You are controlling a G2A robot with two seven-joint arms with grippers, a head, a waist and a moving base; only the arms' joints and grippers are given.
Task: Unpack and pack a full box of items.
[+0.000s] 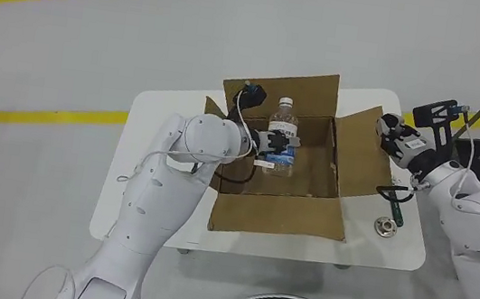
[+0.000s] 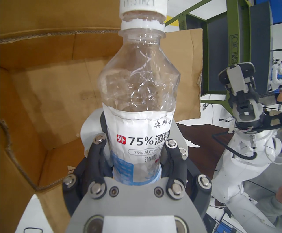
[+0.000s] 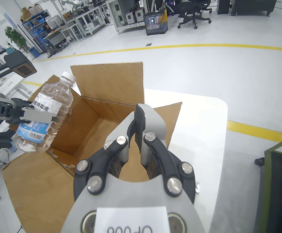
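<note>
The left jaws clamp a tilted bottle (image 1: 282, 135) around its label, over the open box (image 1: 277, 214) on the desk (image 1: 172, 113). The right jaws, closed and empty, hover beside the box's right flap (image 1: 363, 152).

Robotics laboratory: a sealed grey floor (image 3: 198, 72) with yellow lane lines (image 3: 176, 46), equipment-laden workbenches (image 3: 72, 26), swivel chairs (image 3: 191, 11) and a lit computer tower (image 3: 155, 23).

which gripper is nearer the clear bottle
Left. The left gripper is shut on the bottle over the box; the right gripper, shut, hangs off to the box's side.
</note>
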